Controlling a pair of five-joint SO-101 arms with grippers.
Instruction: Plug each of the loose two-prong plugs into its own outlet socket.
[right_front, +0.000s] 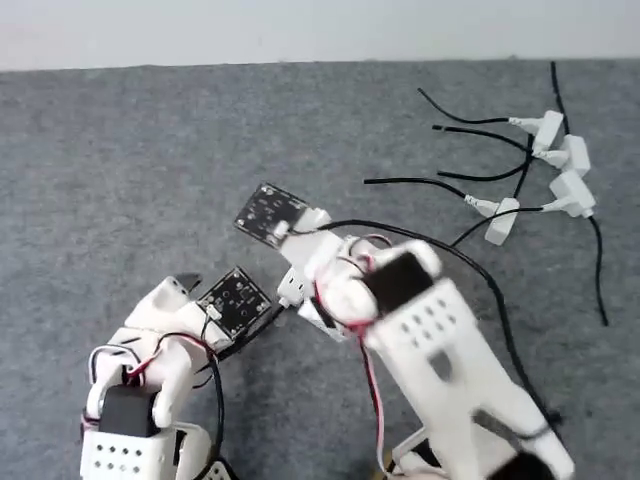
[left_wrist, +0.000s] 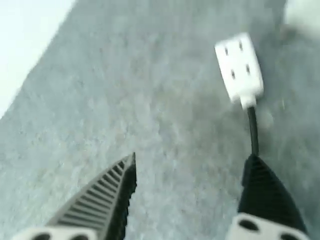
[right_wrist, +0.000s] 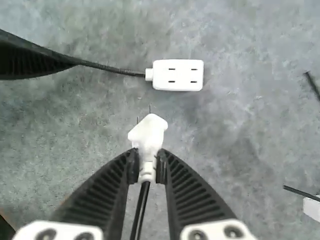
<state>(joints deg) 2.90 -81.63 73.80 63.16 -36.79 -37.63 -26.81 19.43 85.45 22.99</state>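
Right hand (right_wrist: 147, 162) closed on a white two-prong plug (right_wrist: 148, 131), prongs facing the white outlet block (right_wrist: 177, 75) just ahead on the grey counter (right_wrist: 250, 130). Left hand (left_wrist: 192, 160) wide open, one fingertip (left_wrist: 256, 175) at the block's black cord (left_wrist: 253, 127).

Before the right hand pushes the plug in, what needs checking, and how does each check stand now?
1. Plug grip: ok. The right hand is shut on the plug, prongs free.
2. Sockets free: ok. Both slot pairs on the outlet block are empty.
3. Prongs lined up with slots: not ok. The plug sits short of the block, off toward its cord end.
4. Block steadied: not ok. The left hand is open, at the cord.
5. Other plugs clear: ok. The other plugs lie well away from the block.
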